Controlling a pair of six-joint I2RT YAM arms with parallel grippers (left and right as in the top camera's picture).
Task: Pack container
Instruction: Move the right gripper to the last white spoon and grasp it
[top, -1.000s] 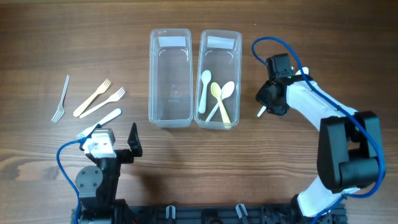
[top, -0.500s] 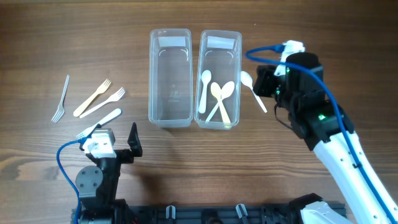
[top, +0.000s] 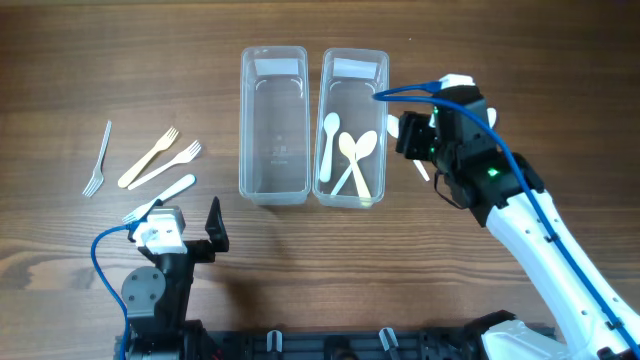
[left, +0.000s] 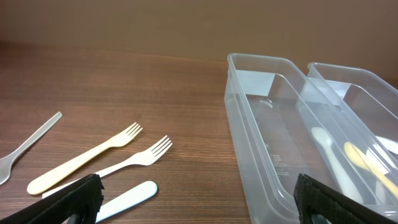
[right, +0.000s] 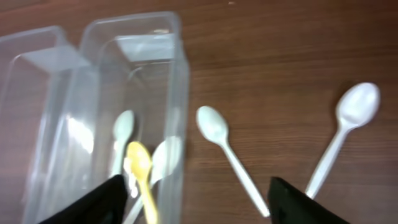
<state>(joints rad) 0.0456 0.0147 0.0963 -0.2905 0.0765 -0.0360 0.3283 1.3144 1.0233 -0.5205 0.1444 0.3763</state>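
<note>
Overhead, two clear containers sit side by side on the wooden worktop (top: 560, 70). Left container (top: 273, 125) has nothing in it. Right container (top: 354, 127) holds three spoons: white spoon (top: 328, 143), yellow spoon (top: 353, 160), second pale spoon (top: 359, 155) crossing the yellow one.

Right gripper (top: 413, 135) hovers just right of the right container, above a loose white spoon (right: 227, 147) lying on the worktop close to the container wall. Right wrist view shows both fingers (right: 87, 202) at the bottom corners, spread wide, nothing between them. A further white spoon (right: 344, 132) lies well right of the first, bowl pointing up-right; in the overhead it is partly hidden under the arm.

Left gripper (top: 190, 228) is parked near the front edge, left of the containers. Wrist view shows its fingers (left: 71, 202) wide apart, holding nothing.

Left of the containers: clear fork (top: 98, 160), cream fork (top: 149, 157), white fork (top: 166, 165), and a white-handled utensil (top: 160, 198), head partly hidden behind the left arm. All lie flat, apart from the containers.
</note>
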